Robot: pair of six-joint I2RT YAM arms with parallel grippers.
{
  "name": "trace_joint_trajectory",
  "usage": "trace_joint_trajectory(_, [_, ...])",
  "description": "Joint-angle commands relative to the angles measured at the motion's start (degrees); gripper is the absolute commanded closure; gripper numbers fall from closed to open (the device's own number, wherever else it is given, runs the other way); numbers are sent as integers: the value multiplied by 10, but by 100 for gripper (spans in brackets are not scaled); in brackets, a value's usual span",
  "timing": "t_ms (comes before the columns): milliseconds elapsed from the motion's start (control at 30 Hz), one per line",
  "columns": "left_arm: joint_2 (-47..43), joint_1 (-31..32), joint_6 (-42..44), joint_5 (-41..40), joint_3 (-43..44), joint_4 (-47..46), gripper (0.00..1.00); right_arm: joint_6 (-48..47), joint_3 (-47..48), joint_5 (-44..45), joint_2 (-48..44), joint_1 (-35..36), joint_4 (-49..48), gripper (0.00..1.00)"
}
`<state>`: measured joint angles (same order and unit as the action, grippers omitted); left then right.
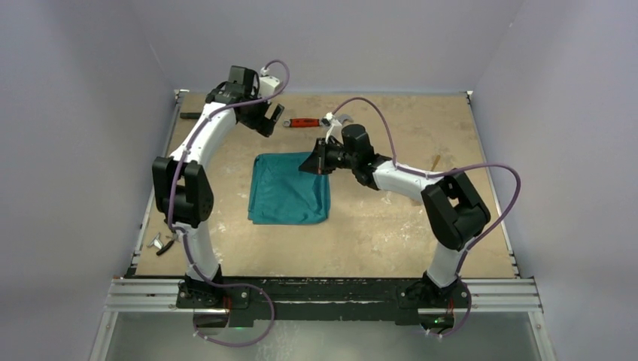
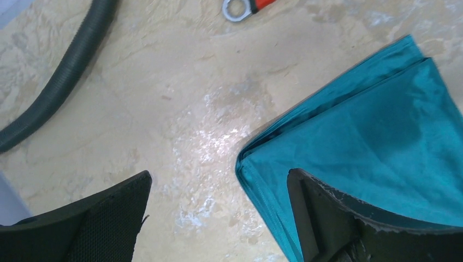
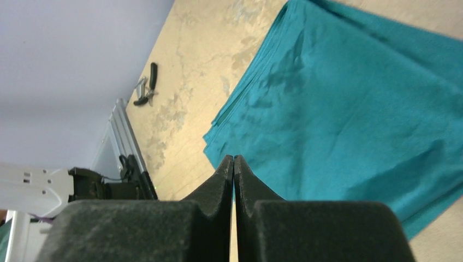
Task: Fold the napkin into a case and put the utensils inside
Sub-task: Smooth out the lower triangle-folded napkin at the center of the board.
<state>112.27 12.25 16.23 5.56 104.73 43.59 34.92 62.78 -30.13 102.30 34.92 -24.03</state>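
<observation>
The teal napkin (image 1: 290,194) lies folded into a flat, layered rectangle in the middle of the table. My right gripper (image 1: 317,164) hovers over its far right corner. Its jaws are shut tip to tip with nothing between them (image 3: 233,159), and the cloth (image 3: 349,98) lies below. My left gripper (image 1: 265,120) is open and empty just beyond the napkin's far left corner (image 2: 355,142). In the left wrist view it (image 2: 218,180) spans bare table and the cloth edge. A slim tan utensil (image 1: 435,161) lies at the right.
A red-handled wrench (image 1: 305,122) lies at the back, and its ring end shows in the left wrist view (image 2: 239,7). Black-handled pliers (image 1: 162,244) lie near the front left edge and show in the right wrist view (image 3: 147,87). A dark hose (image 2: 60,82) runs along the far left.
</observation>
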Motion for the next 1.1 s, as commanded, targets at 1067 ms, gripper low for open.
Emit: trace_joint_trajectory(1067, [48,-22,18,-123,-151,-158,25,-1,177,-14,289,-91,-14,100])
